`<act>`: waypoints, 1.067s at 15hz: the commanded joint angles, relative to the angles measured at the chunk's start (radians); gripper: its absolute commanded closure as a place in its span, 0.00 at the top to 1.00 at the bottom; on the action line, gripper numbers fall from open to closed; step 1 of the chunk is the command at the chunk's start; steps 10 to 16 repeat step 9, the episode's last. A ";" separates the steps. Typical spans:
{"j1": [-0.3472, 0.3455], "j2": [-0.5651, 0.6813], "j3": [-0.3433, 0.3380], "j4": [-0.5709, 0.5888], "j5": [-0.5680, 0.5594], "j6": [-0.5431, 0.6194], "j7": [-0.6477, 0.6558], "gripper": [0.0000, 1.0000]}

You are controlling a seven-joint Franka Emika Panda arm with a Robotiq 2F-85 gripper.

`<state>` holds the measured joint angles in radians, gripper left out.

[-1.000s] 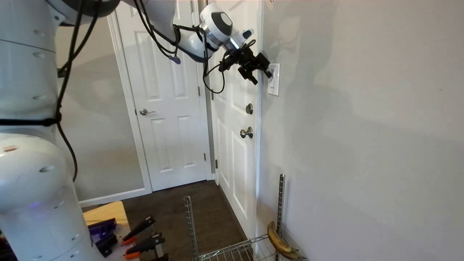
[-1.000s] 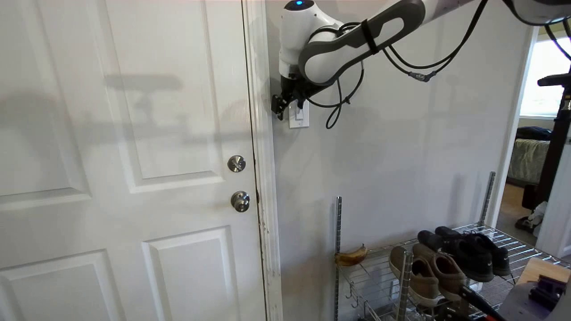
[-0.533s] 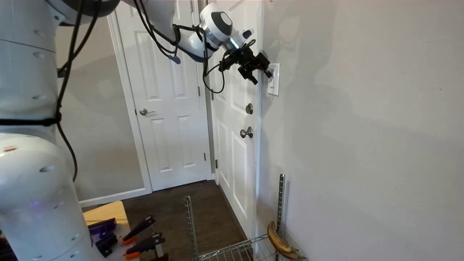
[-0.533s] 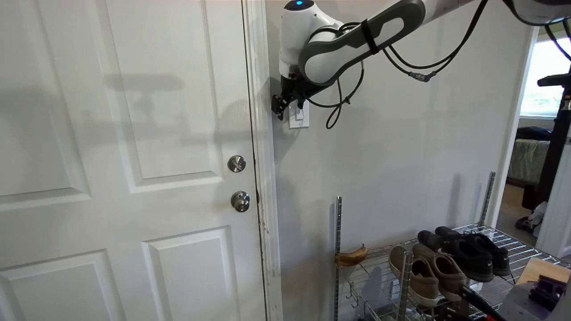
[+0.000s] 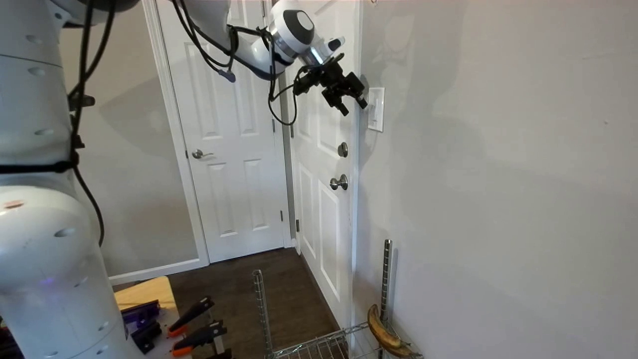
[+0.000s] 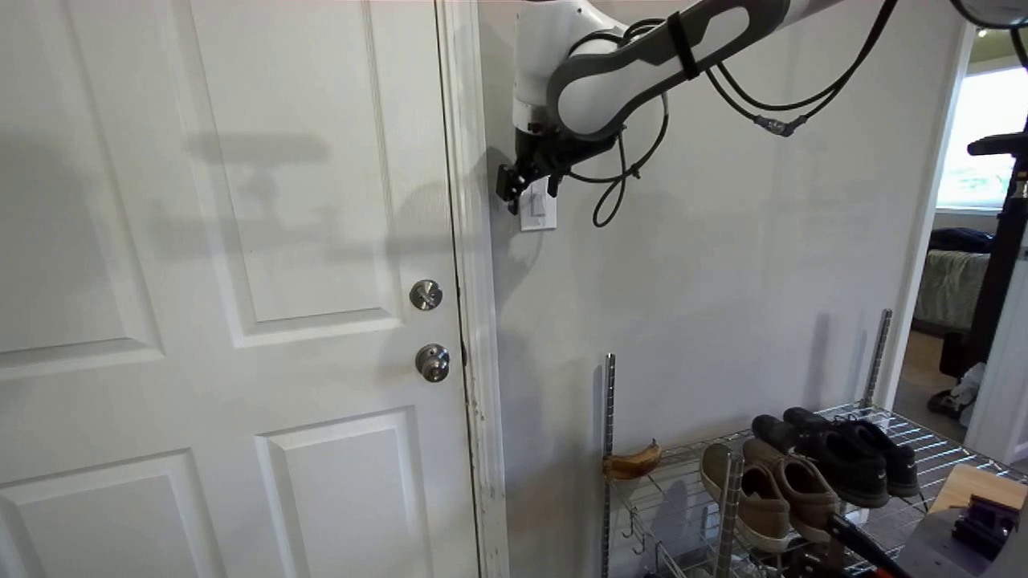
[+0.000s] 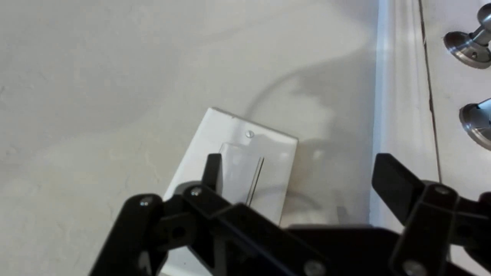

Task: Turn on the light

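Note:
The light switch is a white upright rectangular wall plate (image 5: 376,110) beside the door frame, and it also shows in an exterior view (image 6: 539,218). In the wrist view the plate (image 7: 274,172) appears tilted, with a long paddle and a narrow slot; its lower part is hidden behind the gripper. My black gripper (image 5: 354,108) is open and empty just in front of the plate, with a small gap showing. In the wrist view the gripper (image 7: 299,161) has one fingertip in front of the paddle and the other toward the door frame. No lamp is in view.
A white door with a round knob (image 6: 432,363) and a deadbolt (image 6: 426,295) stands beside the plate. Below is a wire shelf (image 6: 675,482) with upright posts, holding a banana (image 6: 633,462) and shoes (image 6: 771,490). Black-and-orange clamps (image 5: 199,336) lie near the arm's base.
In the last half second the gripper has drawn back from the plate, so a fingertip no longer overlaps the plate in an exterior view. It stays open.

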<state>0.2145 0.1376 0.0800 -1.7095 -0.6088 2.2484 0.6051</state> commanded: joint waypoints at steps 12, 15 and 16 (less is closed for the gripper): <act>-0.011 -0.079 0.045 -0.086 0.110 -0.085 0.052 1.00; -0.011 -0.079 0.045 -0.086 0.110 -0.085 0.052 1.00; -0.011 -0.079 0.045 -0.086 0.110 -0.085 0.052 1.00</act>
